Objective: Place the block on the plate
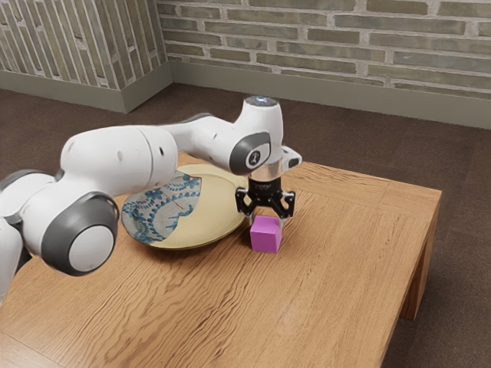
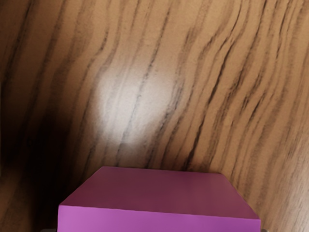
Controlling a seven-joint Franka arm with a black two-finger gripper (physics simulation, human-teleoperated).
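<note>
While gripper [image 1: 266, 221] reaches for block [image 1: 265, 238], plate rim [image 1: 187, 246] lies near, table edge [image 1: 412, 266] well apart.

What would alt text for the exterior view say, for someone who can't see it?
A white robot arm reaches for a pink block with its black fingers, beside a cream plate with a blue-patterned part. The plate sits on a wooden table; a brick wall stands behind.
</note>
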